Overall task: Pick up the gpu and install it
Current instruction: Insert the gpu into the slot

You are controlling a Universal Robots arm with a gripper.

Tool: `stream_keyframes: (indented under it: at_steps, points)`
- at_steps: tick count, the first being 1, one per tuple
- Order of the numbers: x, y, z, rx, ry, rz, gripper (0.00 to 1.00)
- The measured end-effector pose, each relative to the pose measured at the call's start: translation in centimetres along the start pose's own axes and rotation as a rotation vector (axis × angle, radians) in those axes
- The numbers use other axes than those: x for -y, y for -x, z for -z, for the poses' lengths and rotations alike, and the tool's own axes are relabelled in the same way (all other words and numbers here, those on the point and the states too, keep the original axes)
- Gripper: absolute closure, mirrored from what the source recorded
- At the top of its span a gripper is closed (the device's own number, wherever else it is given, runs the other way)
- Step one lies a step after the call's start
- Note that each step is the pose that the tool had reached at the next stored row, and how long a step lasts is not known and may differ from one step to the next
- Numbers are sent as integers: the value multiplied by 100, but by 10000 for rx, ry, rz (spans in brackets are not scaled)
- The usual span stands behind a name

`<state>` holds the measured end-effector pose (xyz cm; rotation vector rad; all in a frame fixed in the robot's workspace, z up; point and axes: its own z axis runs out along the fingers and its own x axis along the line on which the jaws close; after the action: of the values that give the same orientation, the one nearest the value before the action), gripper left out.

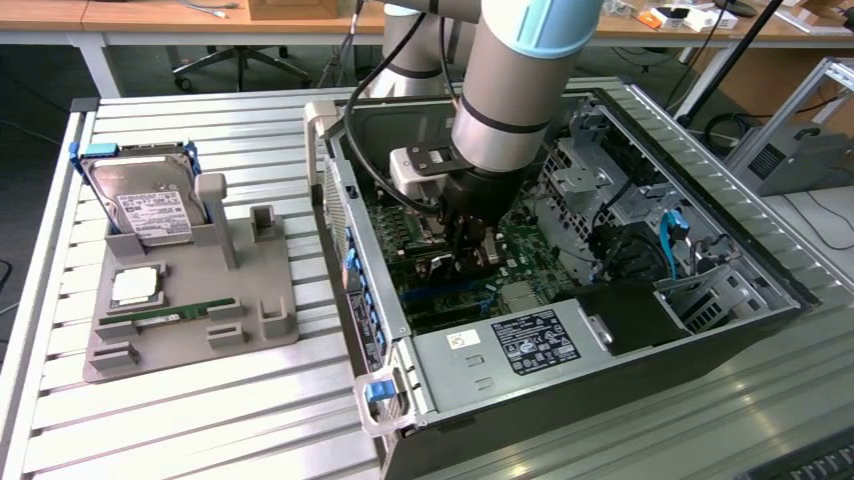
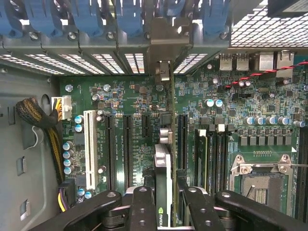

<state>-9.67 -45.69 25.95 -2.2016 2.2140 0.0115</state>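
The gpu [image 2: 163,159] is seen edge-on as a thin card with a green logo. My gripper [image 2: 166,192] is shut on it, one black finger [image 2: 143,207] on each side. Its silver end bracket [image 2: 162,72] reaches up to the row of rear slot openings. The card stands upright over the motherboard [image 2: 134,101], in line with a black expansion slot [image 2: 182,144]; I cannot tell whether it touches the slot. In the exterior view the gripper [image 1: 470,245] is down inside the open computer case [image 1: 747,260], with the gpu [image 1: 461,262] dark between the fingers.
Blue slot latches [image 2: 86,19] line the case's rear wall. A white slot [image 2: 89,149], a cable bundle [image 2: 43,120] and the processor socket [image 2: 262,178] flank the card. On the exterior view's left, a grey fixture [image 1: 254,300] holds a hard drive [image 1: 150,205] and a memory stick [image 1: 174,318].
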Motion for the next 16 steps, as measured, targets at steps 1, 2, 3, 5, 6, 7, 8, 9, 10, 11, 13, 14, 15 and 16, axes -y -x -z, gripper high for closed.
stream_keyframes:
  at_steps: [1, 2, 3, 5, 6, 7, 8, 9, 10, 11, 13, 14, 15, 16]
  points:
    - [0, -1, -1, 2, -1, -1, 73]
    - [0, -1, -2, 3, -2, -1, 73]
    - [0, -1, -1, 1, -1, 0, 73]
    - [-1, -3, -8, 3, -2, 0, 73]
    - [-1, -3, -13, 1, -1, 1, 73]
    - [-2, -3, -17, -1, 0, 0, 73]
    - [-2, -3, -22, -2, 1, 0, 73]
    - [-2, -3, -27, -1, 0, 0, 73]
    - [-3, -3, -33, -1, 0, 0, 73]
    - [-3, -4, -36, -1, 0, 0, 73]
    - [-3, -3, -47, 5, -3, 0, 73]
    - [-4, -4, -46, 2, -1, 0, 73]
    - [-3, -4, -47, 1, -1, 1, 73]
    - [-4, -4, -46, 1, -1, 0, 73]
